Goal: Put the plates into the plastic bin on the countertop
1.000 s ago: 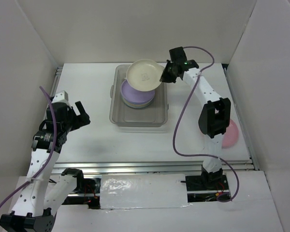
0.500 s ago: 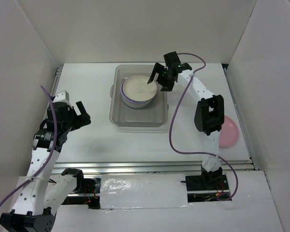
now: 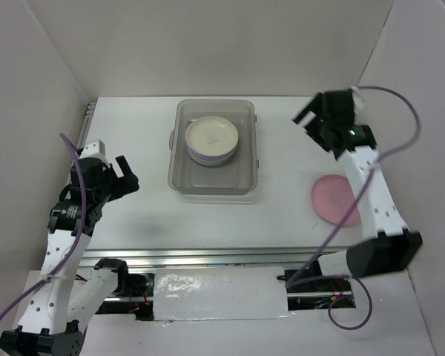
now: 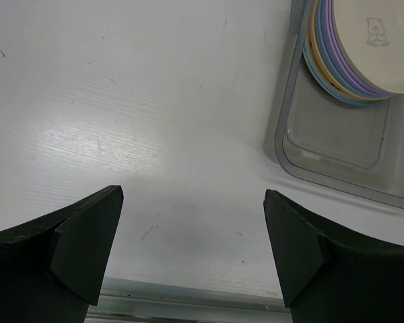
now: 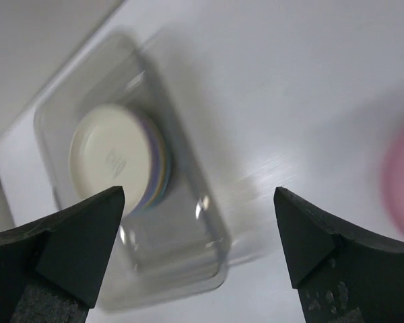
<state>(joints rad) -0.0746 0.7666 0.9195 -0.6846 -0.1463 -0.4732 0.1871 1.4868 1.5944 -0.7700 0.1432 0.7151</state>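
Note:
The clear greyish plastic bin (image 3: 213,182) stands at the back middle of the white countertop (image 3: 148,208). Inside it lies a stack of plates with a cream plate (image 3: 212,136) on top and lavender, yellow-orange and blue rims (image 4: 326,67) below. A pink plate (image 3: 334,199) lies flat on the countertop to the right. My right gripper (image 3: 308,119) is open and empty, raised to the right of the bin. In the right wrist view the bin (image 5: 188,262) and the stack (image 5: 114,158) look blurred. My left gripper (image 3: 126,178) is open and empty, left of the bin.
White walls enclose the countertop on the left, back and right. A metal rail (image 3: 237,256) runs along the near edge. A purple cable (image 3: 400,141) loops off the right arm.
The right gripper opened and let the cream plate drop onto the stack in the bin, then swung away to the right. The pink plate now shows mostly. The left arm stayed still.

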